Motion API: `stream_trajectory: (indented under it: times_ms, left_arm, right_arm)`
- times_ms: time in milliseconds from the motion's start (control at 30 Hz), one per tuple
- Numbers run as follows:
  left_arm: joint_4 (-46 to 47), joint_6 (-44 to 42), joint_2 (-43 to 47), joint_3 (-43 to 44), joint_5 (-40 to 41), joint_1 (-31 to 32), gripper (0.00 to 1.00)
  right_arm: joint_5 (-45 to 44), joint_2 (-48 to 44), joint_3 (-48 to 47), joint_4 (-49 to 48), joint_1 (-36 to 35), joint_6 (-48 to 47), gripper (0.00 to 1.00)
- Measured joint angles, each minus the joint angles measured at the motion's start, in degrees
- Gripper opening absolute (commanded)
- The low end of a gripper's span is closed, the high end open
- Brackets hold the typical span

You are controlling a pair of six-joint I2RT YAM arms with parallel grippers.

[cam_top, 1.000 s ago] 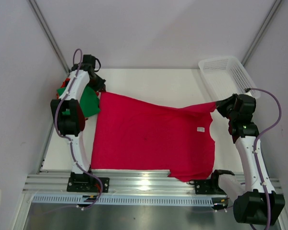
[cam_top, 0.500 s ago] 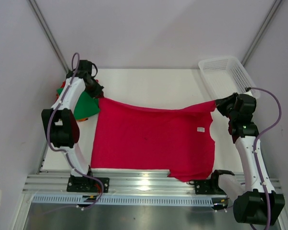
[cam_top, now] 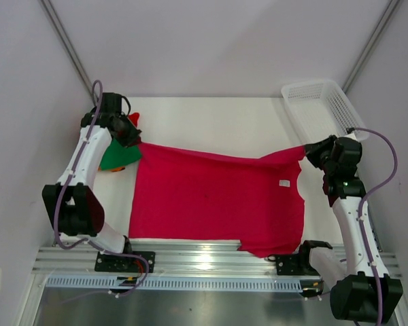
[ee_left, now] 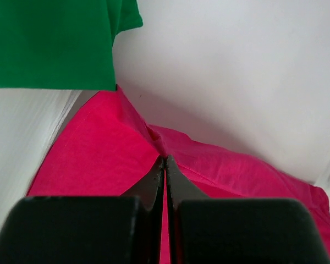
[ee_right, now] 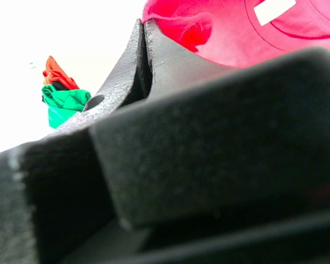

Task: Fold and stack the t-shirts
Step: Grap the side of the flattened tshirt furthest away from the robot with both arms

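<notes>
We see the crimson t-shirt (cam_top: 217,197) spread flat over the middle of the table (cam_top: 211,119), its far edge drawn taut between the two arms and its near edge reaching the metal rail (cam_top: 190,252) at the front; its white neck tag (cam_top: 283,183) faces up near the right side. The left gripper (ee_left: 165,160) is clenched on the shirt's far-left corner, its fingers pressed together with a ridge of crimson cloth pinched at the tips. The right gripper (ee_right: 143,26) is clamped at the far-right corner beside the collar; its wrist view is close and blurred, so the pinch seems to be on red cloth there. A green t-shirt (cam_top: 115,157) lies bunched at the table's far-left, just beside the left gripper, with an orange-red cloth (cam_top: 133,119) behind it. A white mesh basket (cam_top: 319,102) sits at the far-right corner, apart from the shirt.
</notes>
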State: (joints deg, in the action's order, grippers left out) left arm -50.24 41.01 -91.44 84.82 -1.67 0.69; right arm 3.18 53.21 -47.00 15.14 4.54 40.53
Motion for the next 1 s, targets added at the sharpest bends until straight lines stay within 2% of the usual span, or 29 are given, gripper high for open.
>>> stream_trajectory:
  times_ms: [200, 667, 1000]
  left_arm:
    - [0.44, -1.16, 5.33, -5.07, 0.09, 0.0, 0.01]
    - [0.35, -2.58, 11.43, -12.52, 0.15, 0.0, 0.01]
    - [-0.55, -2.58, 19.45, -20.48, -0.11, 0.0, 0.01]
  right_arm:
    - [0.39, -1.53, 0.42, 0.17, 0.09, 0.39, 0.0]
    - [1.86, -4.02, 1.25, 1.46, 0.11, 1.6, 0.0]
    - [1.9, -9.77, 3.58, 4.59, 0.11, 3.69, 0.0]
